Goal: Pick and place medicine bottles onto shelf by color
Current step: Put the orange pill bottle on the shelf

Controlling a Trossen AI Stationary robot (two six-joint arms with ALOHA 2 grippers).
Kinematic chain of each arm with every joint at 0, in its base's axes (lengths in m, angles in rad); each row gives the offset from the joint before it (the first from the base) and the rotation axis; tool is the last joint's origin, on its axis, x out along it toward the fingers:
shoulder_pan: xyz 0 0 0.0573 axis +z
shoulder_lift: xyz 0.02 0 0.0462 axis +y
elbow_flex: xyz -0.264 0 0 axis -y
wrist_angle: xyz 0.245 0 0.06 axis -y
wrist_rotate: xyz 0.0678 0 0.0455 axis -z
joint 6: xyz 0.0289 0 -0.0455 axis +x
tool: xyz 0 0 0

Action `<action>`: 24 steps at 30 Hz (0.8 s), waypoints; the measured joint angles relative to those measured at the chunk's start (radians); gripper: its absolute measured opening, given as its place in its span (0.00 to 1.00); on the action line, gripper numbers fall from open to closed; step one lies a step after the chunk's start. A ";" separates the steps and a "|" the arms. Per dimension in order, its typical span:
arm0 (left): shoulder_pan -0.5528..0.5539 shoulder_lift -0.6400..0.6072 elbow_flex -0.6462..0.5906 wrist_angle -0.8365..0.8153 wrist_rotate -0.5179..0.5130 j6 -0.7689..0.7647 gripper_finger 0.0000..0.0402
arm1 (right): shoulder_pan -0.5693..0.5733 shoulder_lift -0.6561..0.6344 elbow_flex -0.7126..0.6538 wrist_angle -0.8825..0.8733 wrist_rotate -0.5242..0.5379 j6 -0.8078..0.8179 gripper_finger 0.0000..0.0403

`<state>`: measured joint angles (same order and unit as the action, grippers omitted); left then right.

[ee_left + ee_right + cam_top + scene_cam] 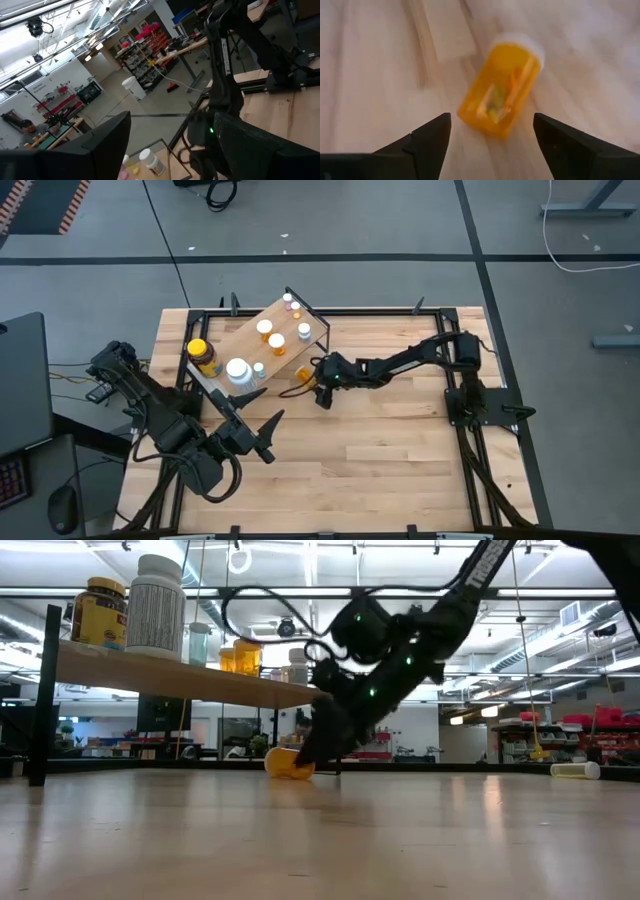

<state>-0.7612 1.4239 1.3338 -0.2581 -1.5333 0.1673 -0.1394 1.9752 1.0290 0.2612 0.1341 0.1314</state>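
From above, we see the shelf (262, 343) carrying most of the medicine bottles (270, 335), with one orange vial (303, 371) lying on the surface just beside its near edge. The right end effector (322, 393) hovers next to that vial; the left end effector (256, 408) waits near the shelf's front corner, fingers spread apart.

At surface level, we see the vial (289, 764) on its side below the shelf (180, 680).

Through the right wrist, the vial (502, 90) lies beyond the parted fingers (427, 137), untouched.
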 joint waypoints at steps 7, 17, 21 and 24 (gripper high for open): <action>0.000 0.000 0.000 -0.001 0.000 0.000 0.73 | -0.001 0.039 0.000 0.074 0.004 0.000 0.78; 0.000 0.000 0.000 -0.001 0.000 0.000 0.73 | -0.021 0.035 0.000 0.175 0.034 -0.001 0.77; 0.000 0.000 0.000 -0.001 0.000 0.000 0.73 | -0.036 0.035 0.000 0.180 0.024 0.000 0.77; 0.000 0.000 0.000 -0.001 0.000 0.001 0.73 | -0.044 0.035 0.000 0.180 0.021 0.000 0.76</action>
<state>-0.7612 1.4239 1.3338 -0.2592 -1.5333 0.1680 -0.1829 2.0106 1.0290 0.4412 0.1555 0.1314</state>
